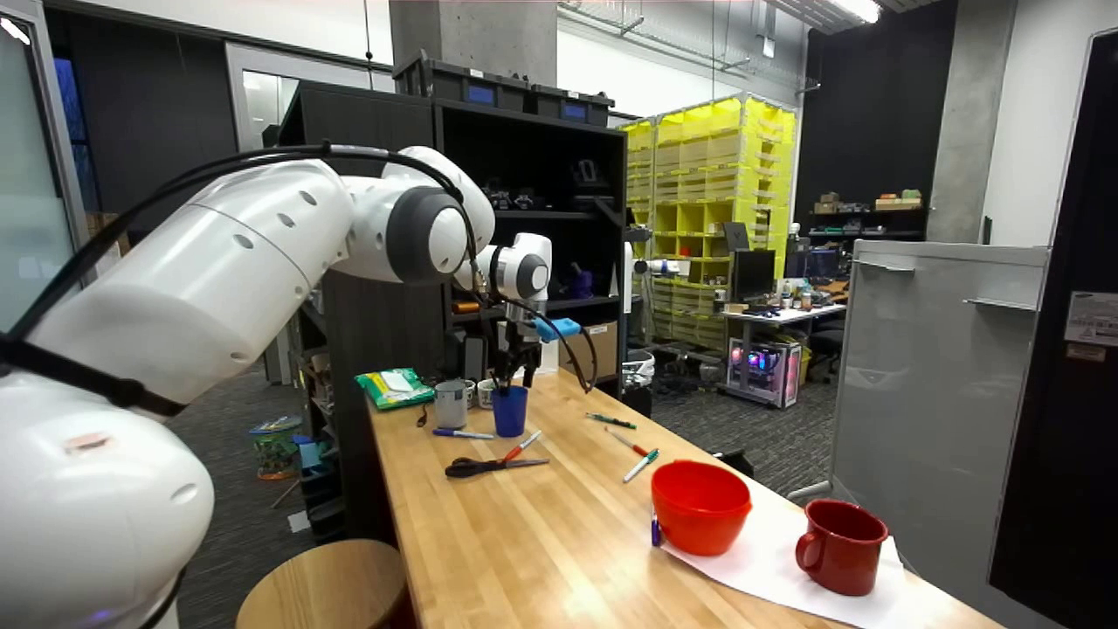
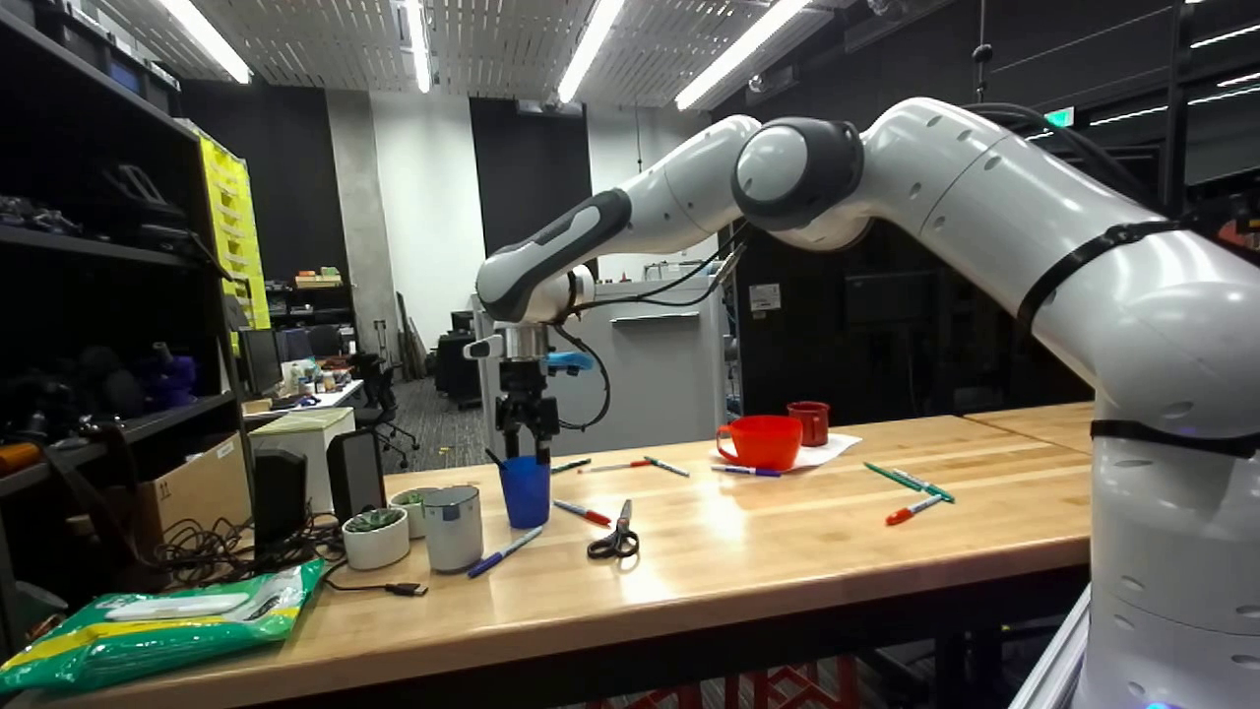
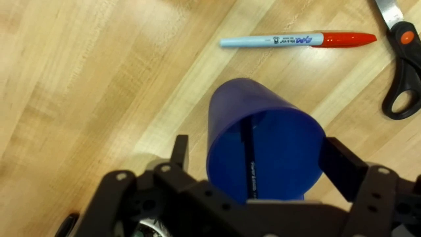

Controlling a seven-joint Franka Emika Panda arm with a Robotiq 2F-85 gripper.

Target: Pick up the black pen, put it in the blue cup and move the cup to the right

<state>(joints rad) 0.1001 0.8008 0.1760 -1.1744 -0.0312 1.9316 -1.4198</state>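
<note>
In the wrist view the gripper point(image 3: 258, 154) stood spread in the lower half, fingers point(image 3: 179, 151) either side of the blue cup point(image 3: 279, 148), the frame-left one clear of it; the black pen point(image 3: 250, 161) leaned inside the cup near centre, a red-capped marker point(image 3: 296, 39) lying upper right

From close above, the wrist view faces the blue cup point(image 3: 279, 146) (both exterior views share it).
</note>
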